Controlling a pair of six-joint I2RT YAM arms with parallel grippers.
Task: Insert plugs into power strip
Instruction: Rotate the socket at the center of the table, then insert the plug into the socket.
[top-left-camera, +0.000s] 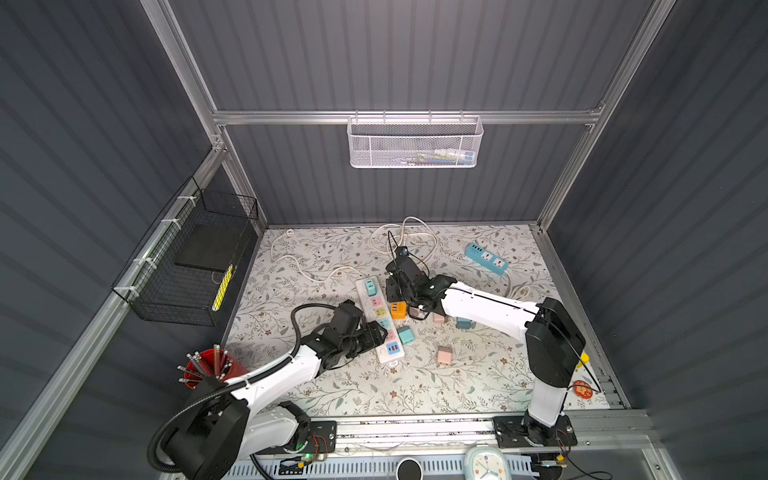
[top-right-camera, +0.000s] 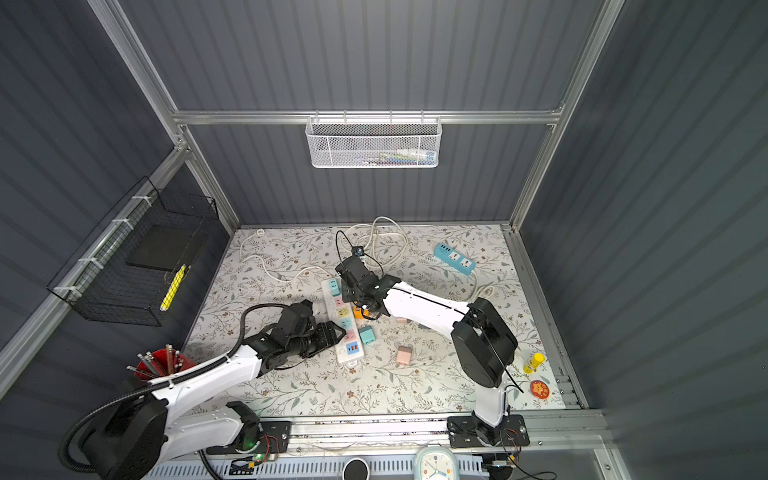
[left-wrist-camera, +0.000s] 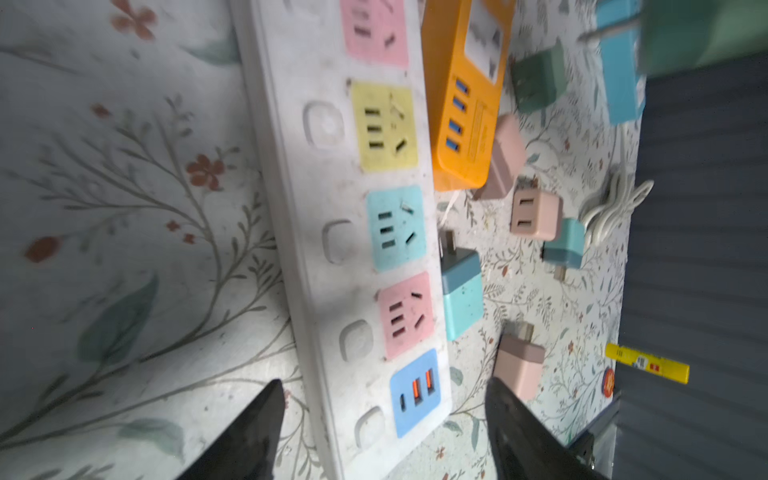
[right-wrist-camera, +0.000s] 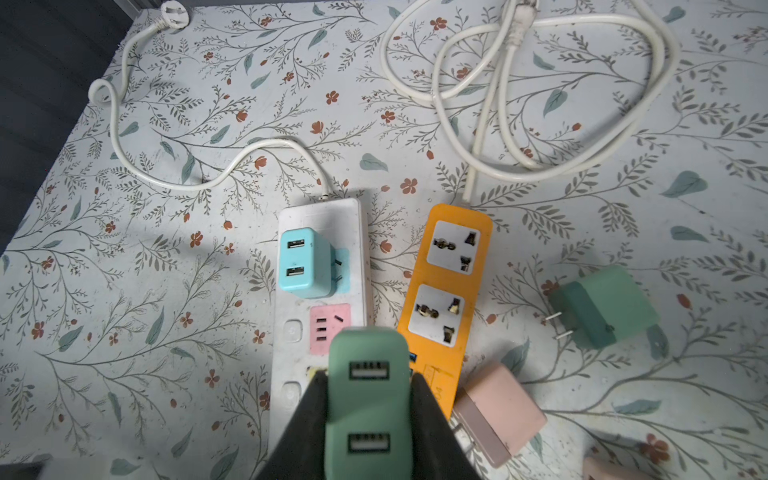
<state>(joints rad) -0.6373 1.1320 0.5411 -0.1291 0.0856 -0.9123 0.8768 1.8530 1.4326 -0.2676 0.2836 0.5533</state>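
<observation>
The white power strip lies in the middle of the floral mat, with coloured sockets along it. A teal plug sits in its far-end socket. My right gripper is shut on a green plug, held over the strip by the pink socket. My left gripper is open, its fingers on either side of the strip's near end. Loose plugs lie to the right: teal, pink, green.
An orange power strip lies right beside the white one. A blue strip lies at the back right, and white cords loop at the back. A red pencil cup stands front left, a yellow glue stick front right.
</observation>
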